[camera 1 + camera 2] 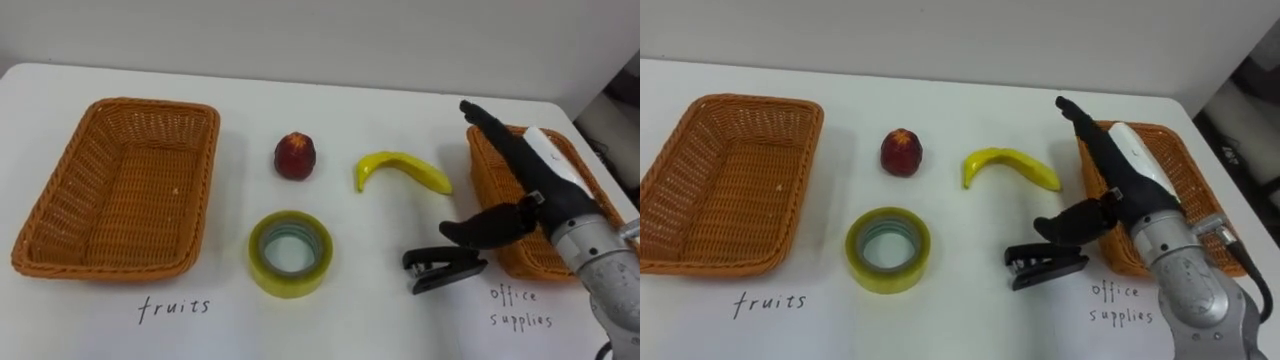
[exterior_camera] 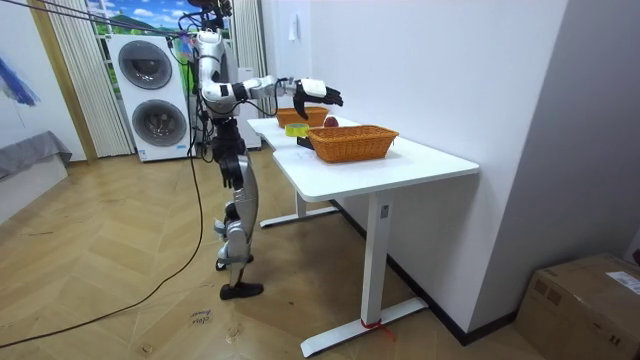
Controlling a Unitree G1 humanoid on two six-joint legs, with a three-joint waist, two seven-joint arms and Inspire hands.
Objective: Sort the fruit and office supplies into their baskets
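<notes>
Two wicker baskets sit on the white table (image 1: 380,320), well apart. The left basket (image 1: 130,200) is empty. The right basket (image 1: 488,185) is partly covered by the arm, so I can't tell what's in it. Each has a handwritten label on the table at its near edge.

Four items lie between the baskets, none sorted yet:
- red fruit (image 1: 295,156), far row, nearer the left basket
- banana (image 1: 405,172), far row, just beside the right basket's left rim
- tape roll (image 1: 290,253), lying flat in the near row, in front of the red fruit
- black stapler (image 1: 443,270), near row, just off the right basket's near-left corner

Right hand (image 1: 545,185) comes in from the lower right, over the left part of the right basket. Its fingers are straight and point away from the robot. The thumb is spread out to the left, just above the stapler; I can't tell whether it touches. The hand holds nothing.

Room view: the robot stands upright at the table's edge with one arm stretched out over the tabletop. Stacked washers (image 2: 150,95) stand behind it.
</notes>
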